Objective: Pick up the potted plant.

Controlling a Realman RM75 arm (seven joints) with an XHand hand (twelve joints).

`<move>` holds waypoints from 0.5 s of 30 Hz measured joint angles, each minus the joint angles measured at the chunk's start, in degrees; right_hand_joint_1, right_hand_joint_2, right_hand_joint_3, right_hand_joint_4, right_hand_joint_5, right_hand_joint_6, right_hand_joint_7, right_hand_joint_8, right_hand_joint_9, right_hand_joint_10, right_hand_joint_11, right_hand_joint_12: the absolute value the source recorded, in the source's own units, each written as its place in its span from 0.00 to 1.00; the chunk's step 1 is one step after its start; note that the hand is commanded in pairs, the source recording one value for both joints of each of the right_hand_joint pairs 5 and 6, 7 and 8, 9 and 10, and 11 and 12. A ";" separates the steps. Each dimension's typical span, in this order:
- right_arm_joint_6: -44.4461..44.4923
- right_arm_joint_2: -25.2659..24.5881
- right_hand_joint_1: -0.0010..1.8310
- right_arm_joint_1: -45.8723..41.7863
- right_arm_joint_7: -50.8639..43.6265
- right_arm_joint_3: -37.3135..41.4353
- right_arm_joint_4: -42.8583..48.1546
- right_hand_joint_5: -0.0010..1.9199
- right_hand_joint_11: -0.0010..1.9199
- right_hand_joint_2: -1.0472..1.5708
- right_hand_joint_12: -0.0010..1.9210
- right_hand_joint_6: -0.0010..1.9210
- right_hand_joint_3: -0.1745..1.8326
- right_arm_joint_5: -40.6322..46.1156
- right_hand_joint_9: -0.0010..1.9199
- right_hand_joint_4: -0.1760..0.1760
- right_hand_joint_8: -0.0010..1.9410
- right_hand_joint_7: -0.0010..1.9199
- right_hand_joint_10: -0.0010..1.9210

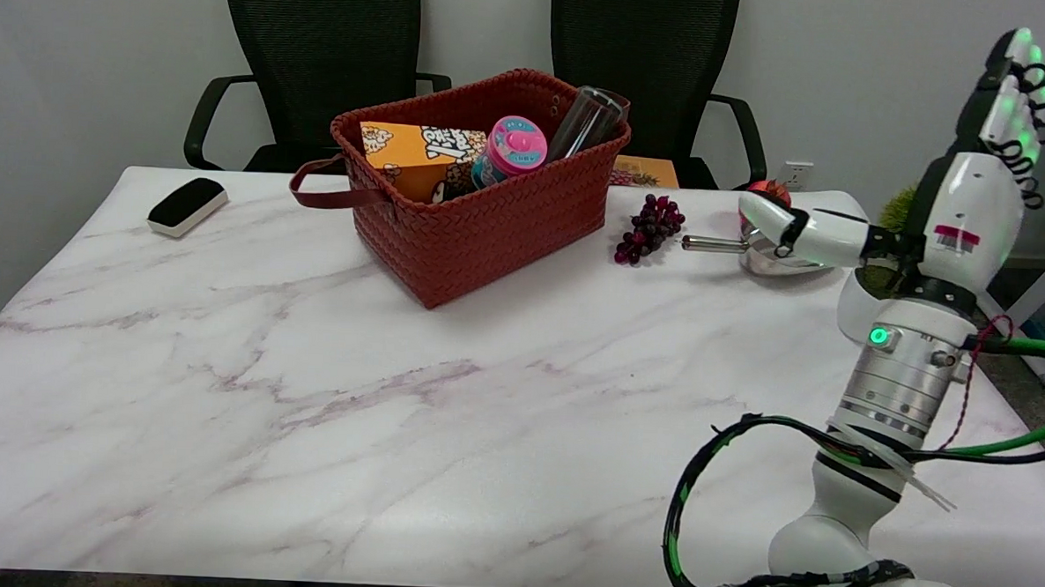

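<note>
The potted plant (894,209) stands near the table's right edge, and my right hand hides most of it. Only a green tuft shows behind the thumb, with a slice of its white pot (851,310) beside the wrist. My right hand (967,207) is upright in front of the plant, fingers stretched up and apart, thumb pointing left over the pot. It holds nothing. Whether the palm touches the plant cannot be told.
A small metal pan (758,251) with something red behind it sits just left of the thumb. Dark grapes (649,228) lie further left. A red woven basket (490,230) of snacks stands mid-table. A black-and-white eraser (187,206) lies far left. Two chairs stand behind.
</note>
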 measured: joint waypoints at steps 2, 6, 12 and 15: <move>1.10 0.08 0.54 -0.39 -0.11 0.14 -0.13 0.00 0.00 0.40 0.00 0.00 0.30 0.75 0.00 0.50 0.00 0.00 0.00; 2.88 0.19 0.54 -1.04 0.16 0.61 -0.51 0.00 0.00 0.39 0.00 0.00 0.30 2.58 0.00 0.50 0.00 0.00 0.00; 4.43 0.41 0.55 -1.73 3.36 1.87 -1.93 0.00 0.00 0.39 0.00 0.00 0.30 6.71 0.00 0.50 0.00 0.00 0.00; 4.76 0.53 0.55 -1.96 5.77 2.66 -3.11 0.00 0.00 0.39 0.00 0.00 0.29 9.13 0.00 0.50 0.00 0.00 0.00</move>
